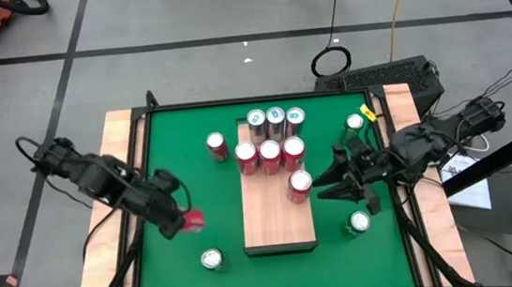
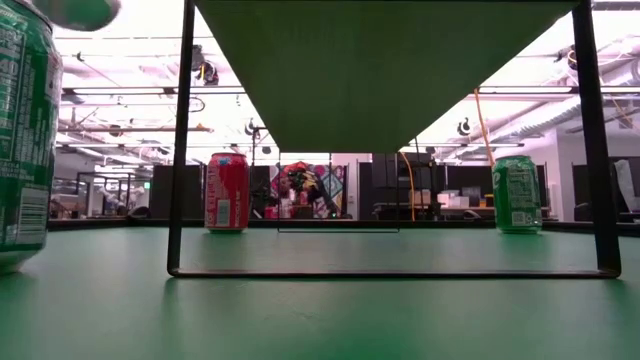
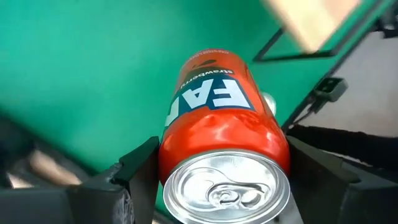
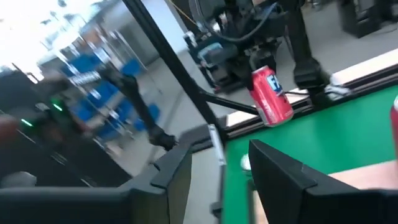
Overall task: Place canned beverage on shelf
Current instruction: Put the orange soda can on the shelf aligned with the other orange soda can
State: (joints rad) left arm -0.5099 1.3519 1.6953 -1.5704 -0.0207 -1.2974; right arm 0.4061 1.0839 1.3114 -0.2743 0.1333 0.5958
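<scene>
Left gripper (image 1: 186, 220) clamped on a red can (image 1: 191, 221), one finger on each side of its body, over the green table (image 1: 173, 161) near the left edge, well apart from the shelf (image 1: 278, 221). Can tipped over in the grasp: in the left wrist view, silver lid and pull tab facing the camera, long axis running away from the lens toward the table; in the right wrist view, hanging slanted above the felt, not touching it. Shelf lying lengthwise mid-table, far half loaded: three silver-topped cans (image 1: 275, 117) in a row at the far end, three red cans (image 1: 269, 153) just in front of them, and one more red can (image 1: 300, 184) by the right edge, all upright. Near half of the board bare wood. Off the shelf, upright on the table: a lone red can (image 1: 217, 145) to the left, a green can (image 1: 355, 123) at far right, another green can (image 1: 359, 223) near the right side, and a can (image 1: 212, 259) near the front left, colour hard to tell from above, probably green. Right gripper (image 1: 333, 179) hanging just beside the shelf's right edge, close to the seventh can, fingers apart and holding nothing.
</scene>
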